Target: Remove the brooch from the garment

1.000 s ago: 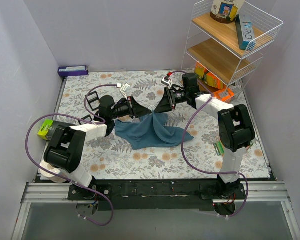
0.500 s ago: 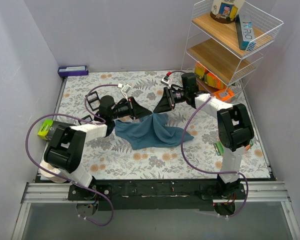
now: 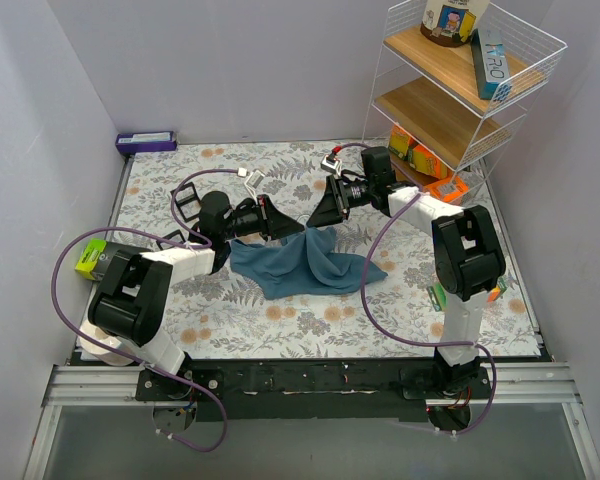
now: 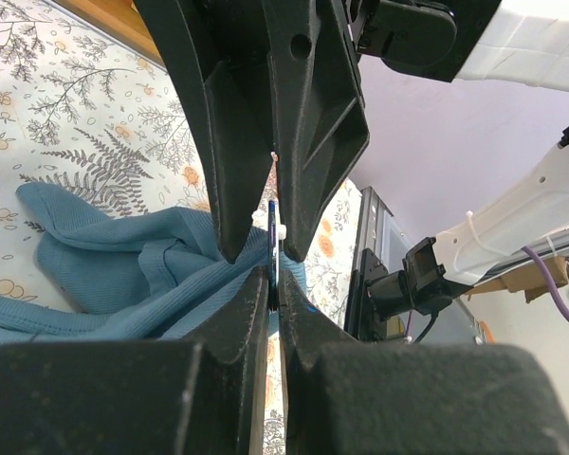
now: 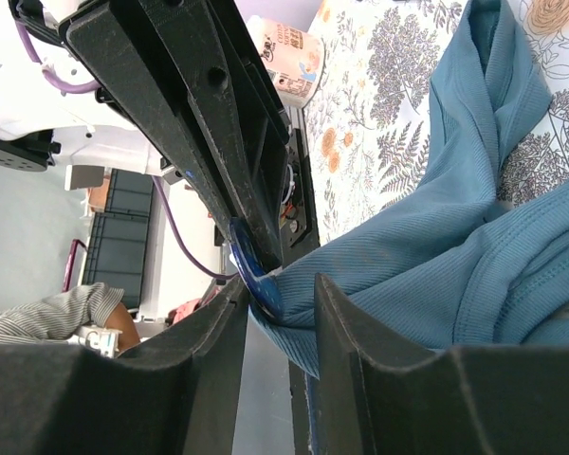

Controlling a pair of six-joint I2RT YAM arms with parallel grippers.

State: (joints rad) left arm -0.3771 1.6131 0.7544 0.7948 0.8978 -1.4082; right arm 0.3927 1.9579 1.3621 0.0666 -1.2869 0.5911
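The teal-blue garment (image 3: 300, 265) lies mid-table, one fold pulled up into a peak between both grippers. My left gripper (image 3: 285, 228) and right gripper (image 3: 315, 218) meet tip to tip at that peak. The brooch (image 5: 256, 270) is a small round disc, dark blue with a whitish rim. In the left wrist view it shows edge-on (image 4: 273, 227) between my left gripper (image 4: 273, 275), which is shut on it. My right gripper (image 5: 277, 289) is closing on the garment fold (image 5: 474, 237) right beside the brooch. In the top view the brooch is hidden.
A white wire shelf (image 3: 460, 90) with wooden boards stands at the back right, orange packets (image 3: 420, 155) at its foot. A purple box (image 3: 146, 141) lies at the back left. A green packet (image 3: 92, 257) sits at the left edge.
Almost nothing has moved. Both grippers stay together at the raised fold; the right wrist has shifted very slightly to the left.
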